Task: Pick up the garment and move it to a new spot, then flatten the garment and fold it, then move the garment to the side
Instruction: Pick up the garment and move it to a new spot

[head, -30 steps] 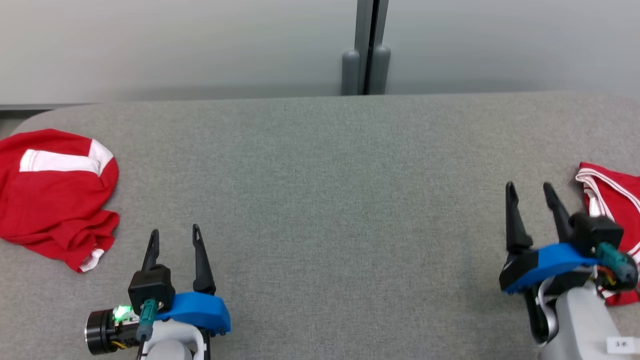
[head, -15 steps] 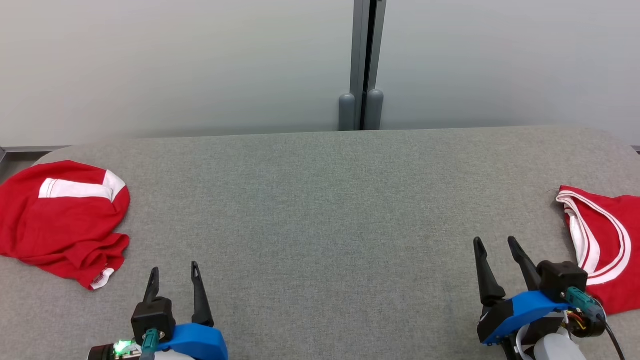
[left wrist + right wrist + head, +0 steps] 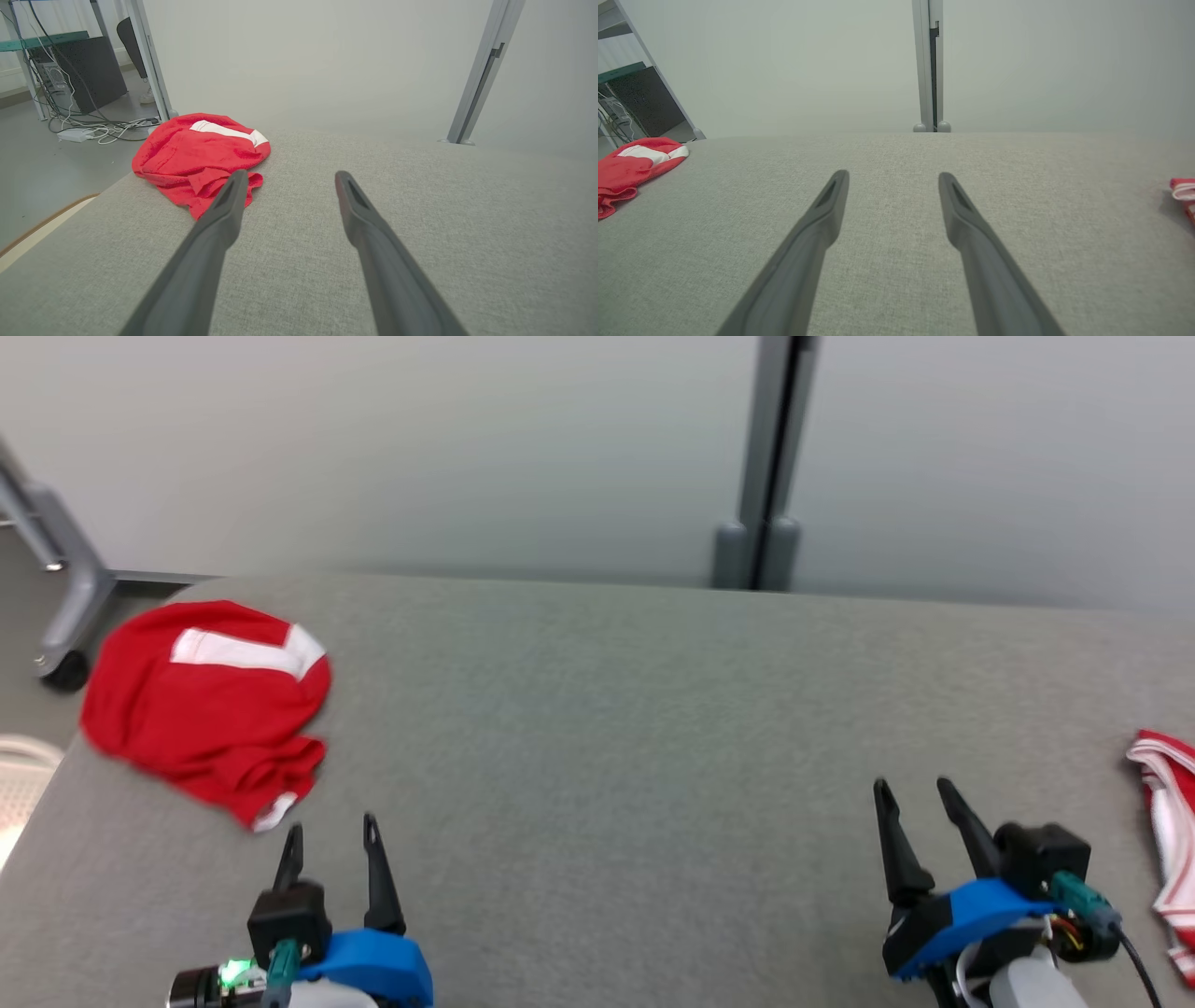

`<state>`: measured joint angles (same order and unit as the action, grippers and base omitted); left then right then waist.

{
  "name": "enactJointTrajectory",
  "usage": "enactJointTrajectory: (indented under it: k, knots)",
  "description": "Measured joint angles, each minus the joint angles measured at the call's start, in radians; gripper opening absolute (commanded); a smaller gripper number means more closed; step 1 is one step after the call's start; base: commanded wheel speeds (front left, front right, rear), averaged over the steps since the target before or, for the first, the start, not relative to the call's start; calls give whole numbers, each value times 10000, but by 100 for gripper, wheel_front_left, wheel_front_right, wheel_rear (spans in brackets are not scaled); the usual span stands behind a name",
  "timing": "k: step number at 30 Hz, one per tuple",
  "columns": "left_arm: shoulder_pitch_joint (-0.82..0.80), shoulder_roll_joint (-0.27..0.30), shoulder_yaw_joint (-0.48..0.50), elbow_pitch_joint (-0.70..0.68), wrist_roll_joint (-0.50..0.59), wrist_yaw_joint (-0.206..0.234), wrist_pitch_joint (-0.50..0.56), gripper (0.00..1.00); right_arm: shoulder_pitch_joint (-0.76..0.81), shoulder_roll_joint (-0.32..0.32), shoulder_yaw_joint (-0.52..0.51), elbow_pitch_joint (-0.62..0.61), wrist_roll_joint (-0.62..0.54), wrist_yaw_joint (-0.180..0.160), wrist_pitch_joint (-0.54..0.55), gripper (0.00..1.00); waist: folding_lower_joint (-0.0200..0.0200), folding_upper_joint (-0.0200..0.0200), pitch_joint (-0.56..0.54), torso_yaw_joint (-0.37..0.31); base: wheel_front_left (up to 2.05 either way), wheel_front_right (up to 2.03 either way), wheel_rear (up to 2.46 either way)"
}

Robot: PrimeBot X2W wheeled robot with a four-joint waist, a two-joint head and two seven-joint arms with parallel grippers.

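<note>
Nearest you, the left gripper point(image 3: 332, 823) and right gripper point(image 3: 910, 784) hover over the grey counter point(image 3: 607, 709), fingers spread and empty; for the crumpled red garment point(image 3: 201, 709) at the far-left corner, pinch a raised fold; count two grippers and two garments, the second garment point(image 3: 1172, 831) at the right edge.

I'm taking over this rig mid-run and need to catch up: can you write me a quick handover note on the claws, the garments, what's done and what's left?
Claws: left claw open, empty, close to the crumpled red garment but apart from it; right claw open, empty, over bare table.
Also: second red-and-white garment at the table's right edge.
Done: nothing visible; the crumpled garment is not yet picked up.
Left: pick up, move, flatten, fold, set aside.
</note>
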<state>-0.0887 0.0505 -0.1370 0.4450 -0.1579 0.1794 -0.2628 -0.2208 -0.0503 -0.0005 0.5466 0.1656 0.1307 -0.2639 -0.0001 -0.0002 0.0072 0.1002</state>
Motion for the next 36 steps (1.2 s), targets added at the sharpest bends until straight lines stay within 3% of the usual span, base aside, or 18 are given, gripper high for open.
enactJointTrajectory:
  k: [9,10,19,25,36]
  knots:
    - [-45,6,307,-42,81,46,-2,100,-24,8,313,-58,209,0,2,100,0,1,37,2129,0,0,0]
    - [57,8,408,-27,82,44,-2,100,-29,10,393,-46,234,0,0,100,1,2,89,2595,0,0,0]
    - [375,21,955,-4,40,94,0,100,-24,21,853,71,399,0,0,100,1,2,358,3923,0,0,0]
    - [417,17,1244,94,-23,40,-2,100,-89,21,1164,96,391,0,0,100,1,2,674,3823,0,0,0]
    - [-1992,173,2190,1668,-165,-587,0,100,-837,19,1910,-349,-205,0,-2,100,2,3,2196,2351,0,0,0]
